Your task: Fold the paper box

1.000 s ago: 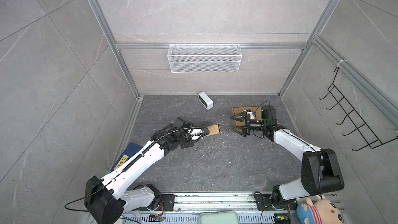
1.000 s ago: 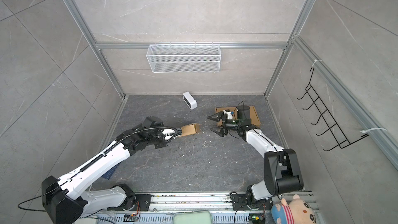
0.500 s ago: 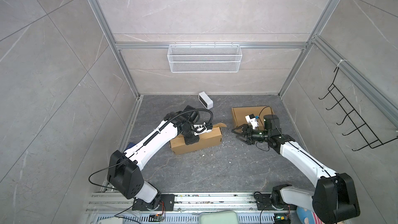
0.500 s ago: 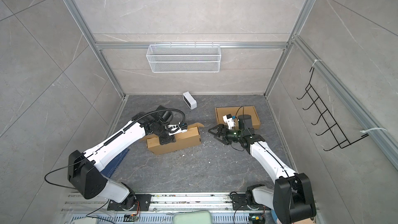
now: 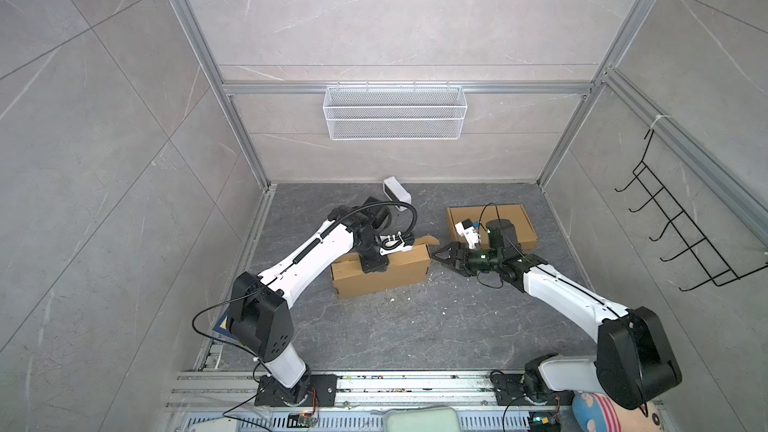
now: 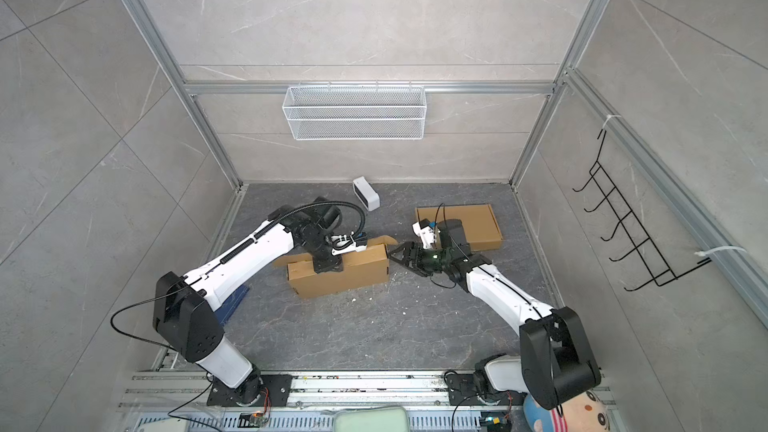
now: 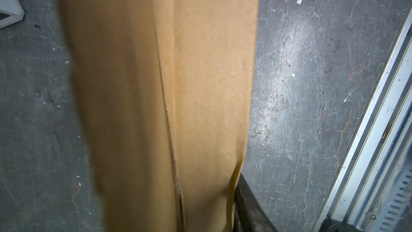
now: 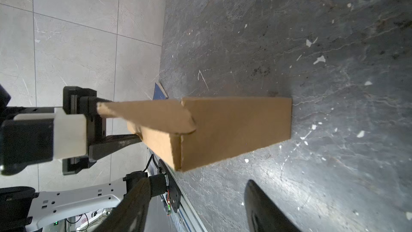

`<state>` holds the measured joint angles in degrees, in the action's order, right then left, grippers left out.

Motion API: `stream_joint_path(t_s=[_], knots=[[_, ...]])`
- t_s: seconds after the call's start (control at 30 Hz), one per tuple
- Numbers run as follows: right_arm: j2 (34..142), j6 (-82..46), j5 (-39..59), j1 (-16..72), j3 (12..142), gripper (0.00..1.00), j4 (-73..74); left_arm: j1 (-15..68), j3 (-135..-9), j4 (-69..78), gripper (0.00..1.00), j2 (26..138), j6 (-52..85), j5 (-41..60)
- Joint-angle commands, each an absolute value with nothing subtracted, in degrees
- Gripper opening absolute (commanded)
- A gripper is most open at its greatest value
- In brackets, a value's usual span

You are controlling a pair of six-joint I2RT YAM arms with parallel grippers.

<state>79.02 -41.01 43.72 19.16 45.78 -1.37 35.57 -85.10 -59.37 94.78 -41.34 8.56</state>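
1. Locate the brown rectangular cardboard box (image 5: 399, 280): it lies on the dark grey stone-pattern floor (image 5: 415, 334), between both arms.
2. Check the left gripper (image 5: 374, 271): its jaws clamp the box's upper wall.
3. Check the right gripper (image 5: 438, 261): it sits just beside the box's end, jaws apart.

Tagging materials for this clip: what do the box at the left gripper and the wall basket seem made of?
The paper box: thin brown cardboard, matte; cut edges and fold creases show in the right wrist view. The wall basket: white open wire mesh, probably coated metal, judging by its thin, rigid strands.
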Motion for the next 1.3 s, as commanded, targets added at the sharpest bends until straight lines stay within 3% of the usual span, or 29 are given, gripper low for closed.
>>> stream_joint_path(t_s=[0.0, 0.43, 0.73, 0.87, 1.0, 1.27], knots=[[80.87, -42.57, 42.56, 19.89, 48.16, 0.67, 2.89, 35.65, -85.05, -60.90, 0.30, 97.11, -41.69, 12.48], [85.10, -43.32, 40.00, 21.61, 50.82, 0.61, 4.74, 35.65, -84.74, -59.78, 0.38, 97.01, -41.92, 11.68], [87.65, -37.06, 35.98, 22.60, 49.39, 0.46, -0.87, 35.66, -84.30, -58.58, 0.39, 96.83, -41.92, 10.85], [88.74, -34.49, 33.75, 22.72, 49.80, 0.39, -4.55, 35.65, -84.25, -57.85, 0.44, 96.73, -41.94, 9.70], [88.39, -33.90, 34.79, 22.81, 50.23, 0.41, -4.73, 35.61, -84.32, -57.63, 0.42, 96.64, -42.06, 9.94], [83.14, -26.26, 37.58, 19.96, 60.19, 0.54, -14.95, 35.65, -84.33, -57.56, 0.39, 97.05, -42.52, 9.91]])
